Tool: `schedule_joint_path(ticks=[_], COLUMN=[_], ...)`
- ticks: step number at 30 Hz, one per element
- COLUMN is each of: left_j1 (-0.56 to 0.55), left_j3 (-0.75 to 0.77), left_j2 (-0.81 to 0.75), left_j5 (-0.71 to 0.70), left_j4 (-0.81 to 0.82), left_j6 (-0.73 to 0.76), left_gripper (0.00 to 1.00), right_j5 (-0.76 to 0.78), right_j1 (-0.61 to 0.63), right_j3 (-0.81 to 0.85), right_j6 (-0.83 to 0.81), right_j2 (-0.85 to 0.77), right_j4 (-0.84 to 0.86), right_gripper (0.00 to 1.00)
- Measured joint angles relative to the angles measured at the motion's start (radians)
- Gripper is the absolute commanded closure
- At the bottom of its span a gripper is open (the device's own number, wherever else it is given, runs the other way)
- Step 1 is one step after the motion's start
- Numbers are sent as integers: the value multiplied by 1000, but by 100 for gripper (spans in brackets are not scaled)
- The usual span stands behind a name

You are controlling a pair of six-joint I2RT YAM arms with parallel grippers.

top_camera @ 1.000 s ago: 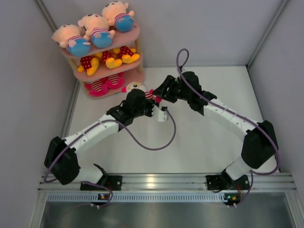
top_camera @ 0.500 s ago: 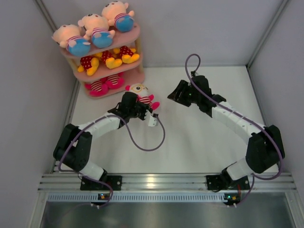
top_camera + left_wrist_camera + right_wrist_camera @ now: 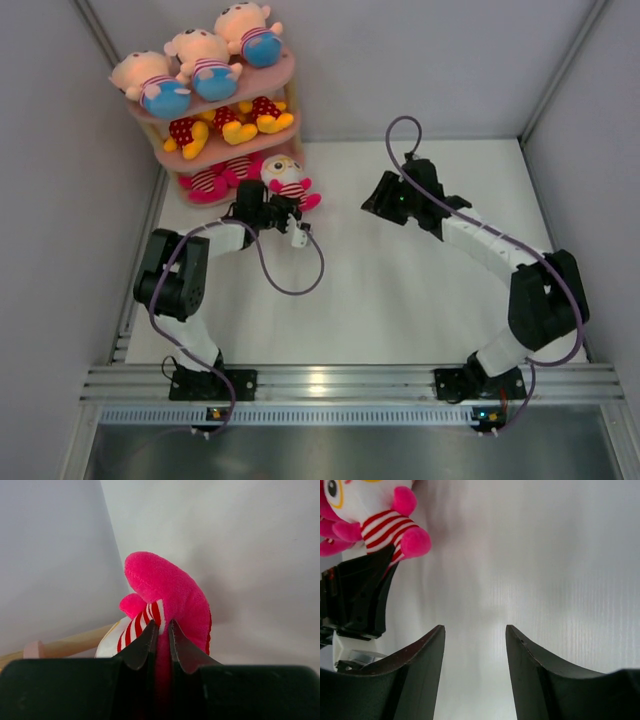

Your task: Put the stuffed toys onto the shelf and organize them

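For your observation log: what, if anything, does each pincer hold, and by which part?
Left pincer: the pink striped doll, by a pink limb below its shirt, likely a leg. Right pincer: open, nothing held.

A pink shelf stands on the white table, upper left of frame. Three boys lie on its top board, bears on the middle, pink dolls on the bottom.

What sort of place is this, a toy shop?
Most likely a robotics test booth, not a shop: left arm and right arm bolted to a metal rail, plain white walls, and one small pink shelf of stuffed toys.
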Motion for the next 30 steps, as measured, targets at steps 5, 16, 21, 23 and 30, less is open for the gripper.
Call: schedule_joint_path(ticks=[5, 16, 21, 23, 30], left_j1=[16, 81, 102, 103, 116], left_j3=[103, 209, 266, 294, 360], left_j2=[87, 162, 225, 253, 319], left_j5=[32, 84, 99, 102, 114], left_j4=[27, 58, 58, 58, 56], left_j6=[27, 37, 40, 45, 51], left_gripper=[100, 100, 100, 100, 100], right_j5=[-4, -35, -48, -51, -51], right_j1=[-2, -12, -13, -13, -13], right_j3=[35, 155, 192, 192, 192], right_j6=[-13, -37, -38, -38, -45], right_j2=[89, 197, 243, 249, 249], right_j4=[-17, -19, -18, -21, -19], right_gripper=[48, 48, 49, 49, 49])
